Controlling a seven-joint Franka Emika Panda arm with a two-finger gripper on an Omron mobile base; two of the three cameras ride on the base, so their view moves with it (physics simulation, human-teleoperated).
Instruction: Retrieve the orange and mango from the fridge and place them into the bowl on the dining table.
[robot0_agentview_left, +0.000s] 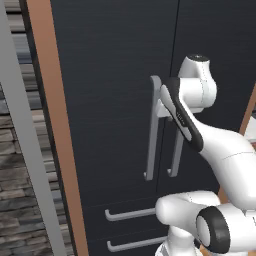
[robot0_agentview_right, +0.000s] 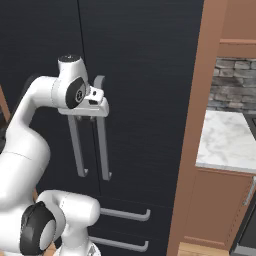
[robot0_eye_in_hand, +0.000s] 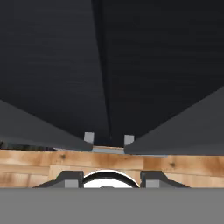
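Two tall dark charcoal doors of the fridge, matte w/ fine horizontal grain, both shut; no brand, label or writing readable. Long grey bar handles flank the centre seam; two shorter grey drawer pulls sit below them. Brown side edge runs right of the doors, white marble-look countertop and grey stone wall beyond. White arm's gripper is at the handles' top ends, jaws open; whether it grips a handle can't be told.
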